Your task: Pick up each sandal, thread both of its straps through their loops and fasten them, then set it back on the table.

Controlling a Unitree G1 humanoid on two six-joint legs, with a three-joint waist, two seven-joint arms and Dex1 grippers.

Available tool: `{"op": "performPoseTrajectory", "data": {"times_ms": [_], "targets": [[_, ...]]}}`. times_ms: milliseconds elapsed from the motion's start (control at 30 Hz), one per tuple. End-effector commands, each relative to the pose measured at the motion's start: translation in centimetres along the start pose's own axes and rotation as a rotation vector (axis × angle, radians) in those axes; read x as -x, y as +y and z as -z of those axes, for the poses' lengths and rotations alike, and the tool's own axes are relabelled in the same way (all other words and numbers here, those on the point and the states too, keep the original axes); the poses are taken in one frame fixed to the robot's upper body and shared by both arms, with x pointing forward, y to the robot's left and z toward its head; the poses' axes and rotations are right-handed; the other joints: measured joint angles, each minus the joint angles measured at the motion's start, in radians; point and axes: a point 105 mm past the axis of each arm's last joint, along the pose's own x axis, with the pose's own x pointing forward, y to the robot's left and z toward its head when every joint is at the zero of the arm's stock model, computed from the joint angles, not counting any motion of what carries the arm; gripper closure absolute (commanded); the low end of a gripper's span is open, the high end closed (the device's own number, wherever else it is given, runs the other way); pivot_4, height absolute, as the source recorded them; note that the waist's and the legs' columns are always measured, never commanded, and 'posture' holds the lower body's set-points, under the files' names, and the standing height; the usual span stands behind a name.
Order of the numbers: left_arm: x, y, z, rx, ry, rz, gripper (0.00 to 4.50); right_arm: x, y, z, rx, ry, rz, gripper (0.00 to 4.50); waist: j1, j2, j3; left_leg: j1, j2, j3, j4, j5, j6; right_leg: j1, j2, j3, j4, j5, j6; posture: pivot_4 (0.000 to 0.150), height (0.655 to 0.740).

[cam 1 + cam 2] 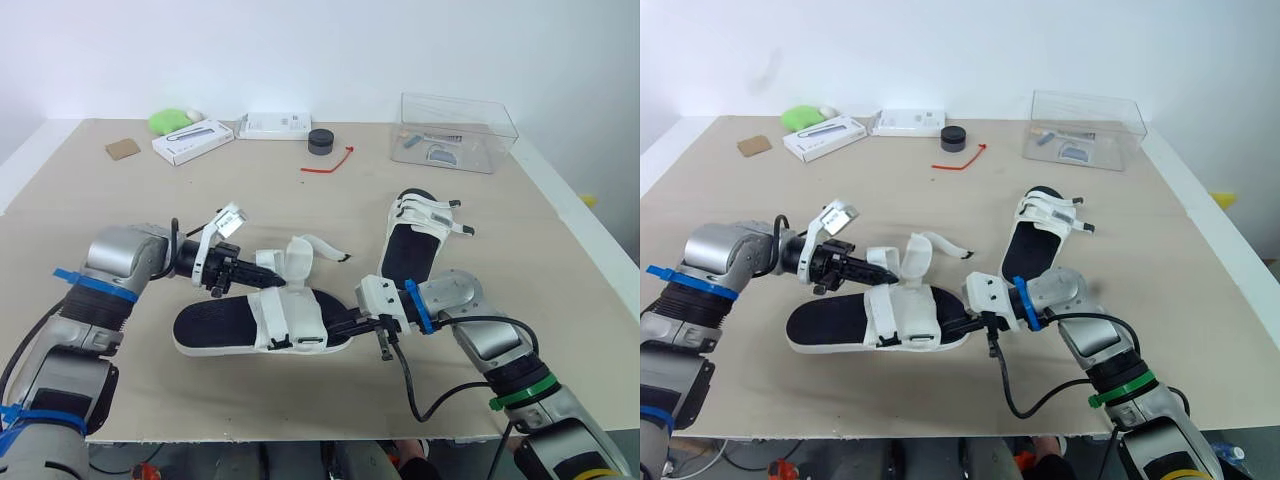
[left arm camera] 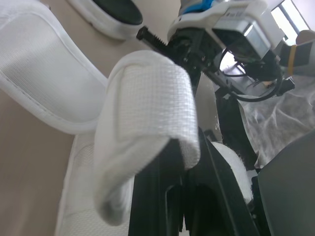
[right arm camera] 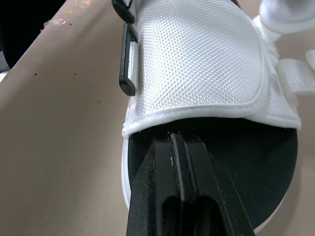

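A black-soled sandal [image 1: 215, 326] with white straps lies near the table's front edge, toe to the right. Its wide front strap [image 3: 197, 59] lies across the footbed, with a black buckle at its near side. My left gripper [image 1: 274, 262] reaches in from the left and is shut on the sandal's loose rear strap [image 2: 147, 108], holding it folded above the sole. My right gripper [image 3: 176, 140] is shut, its tips resting on the footbed at the toe end, just under the front strap. A second sandal [image 1: 415, 240] lies further right, with its straps across it.
A clear plastic box [image 1: 458, 130] stands at the back right. Along the back are a black round puck [image 1: 320, 141], a red tie [image 1: 328, 163], two white boxes [image 1: 192, 140], a green object [image 1: 172, 120] and a brown card [image 1: 122, 149].
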Motion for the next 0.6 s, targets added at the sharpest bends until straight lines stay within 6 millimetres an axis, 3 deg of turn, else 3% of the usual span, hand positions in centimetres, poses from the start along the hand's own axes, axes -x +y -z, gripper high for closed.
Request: {"op": "performPoseTrajectory", "data": {"times_ms": [33, 300, 600], "targets": [[0.2, 1.1, -0.5, -0.071, -0.007, -0.081, 4.48, -0.3, 0.3, 0.0, 0.012, 0.01, -0.018, 4.5, 0.0, 0.0, 0.0, 0.0, 0.0, 0.0, 0.0, 0.0, 0.0, 0.0, 0.0, 0.0, 0.0, 0.0, 0.0, 0.15, 0.74], [0.2, 1.8, -1.8, -0.129, -0.048, -0.125, 4.48, -0.3, 0.2, -0.1, 0.017, 0.01, -0.022, 4.5, 0.0, 0.0, 0.0, 0.0, 0.0, 0.0, 0.0, 0.0, 0.0, 0.0, 0.0, 0.0, 0.0, 0.0, 0.0, 0.15, 0.74], [-0.3, 0.0, -2.1, -0.142, -0.039, -0.024, 4.48, -0.1, 0.2, -0.1, 0.018, 0.015, -0.017, 4.5, 0.0, 0.0, 0.0, 0.0, 0.0, 0.0, 0.0, 0.0, 0.0, 0.0, 0.0, 0.0, 0.0, 0.0, 0.0, 0.15, 0.74]]}}
